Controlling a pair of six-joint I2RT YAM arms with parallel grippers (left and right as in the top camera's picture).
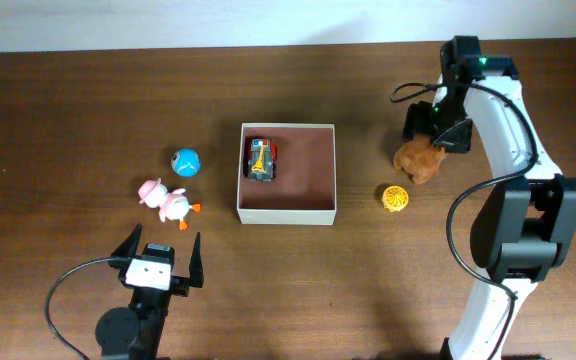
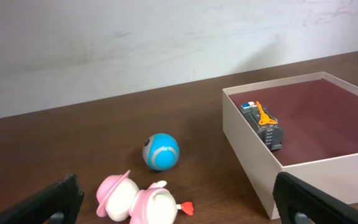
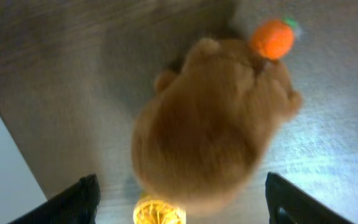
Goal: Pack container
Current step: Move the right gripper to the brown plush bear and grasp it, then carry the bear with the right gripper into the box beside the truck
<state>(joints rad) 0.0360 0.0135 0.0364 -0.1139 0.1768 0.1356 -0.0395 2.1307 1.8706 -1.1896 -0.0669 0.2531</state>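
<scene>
The container (image 1: 287, 215) is a square white-walled box with a pink-brown floor, mid table; a small grey and orange toy car (image 1: 260, 159) lies inside at its left, also in the left wrist view (image 2: 265, 124). My right gripper (image 1: 438, 135) hovers open just above a brown plush animal (image 1: 420, 158) with an orange tuft (image 3: 272, 38); its fingers straddle the plush (image 3: 210, 124) without touching. My left gripper (image 1: 160, 252) is open and empty near the front edge, pointing at a pink and white duck toy (image 1: 167, 202).
A blue ball (image 1: 186, 161) lies left of the container, behind the duck (image 2: 138, 199); it shows in the left wrist view (image 2: 161, 151). A yellow wheel-like toy (image 1: 395, 197) lies right of the container, below the plush (image 3: 159, 212).
</scene>
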